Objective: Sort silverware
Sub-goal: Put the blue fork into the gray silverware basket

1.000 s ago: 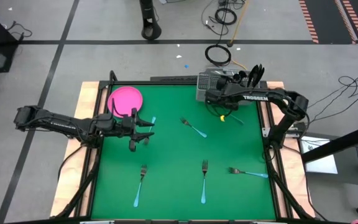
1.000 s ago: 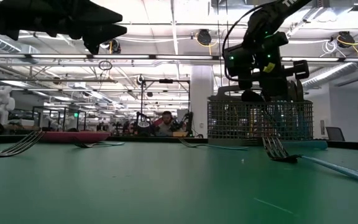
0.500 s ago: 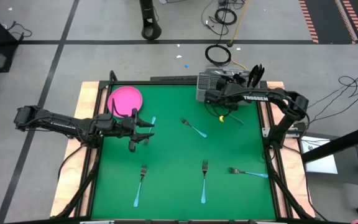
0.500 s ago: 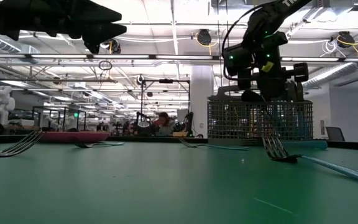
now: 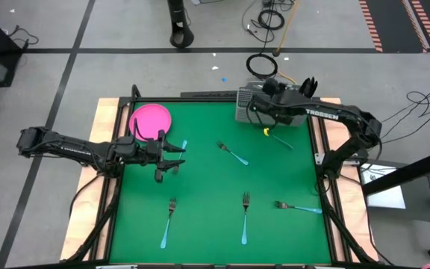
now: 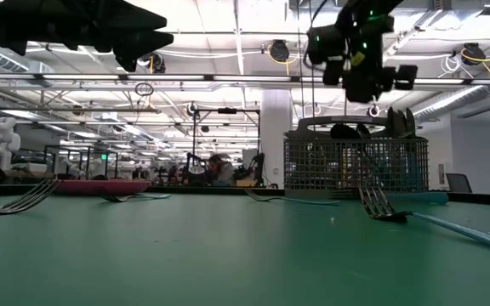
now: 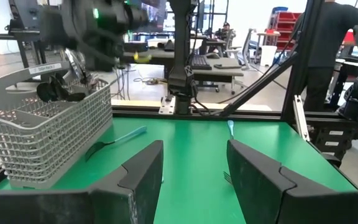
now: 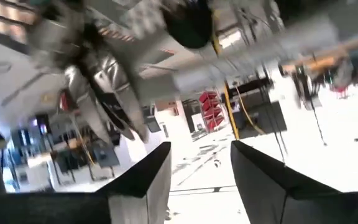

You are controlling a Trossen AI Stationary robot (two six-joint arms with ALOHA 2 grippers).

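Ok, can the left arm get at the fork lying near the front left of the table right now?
Probably yes. The left gripper hangs open and empty above the mat, and the fork lies flat in the open in front of it, with nothing on or beside it. The right gripper is far off over the caddy.

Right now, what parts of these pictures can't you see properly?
- Inside the caddy: high view, the right gripper covers it; low view, its mesh hides what kinds of pieces are inside.
- Pink plate: low view, only its edge shows.
- Right wrist view: blurred, nothing on the table readable.
- Fork in the low view: cut off by the picture's edge.
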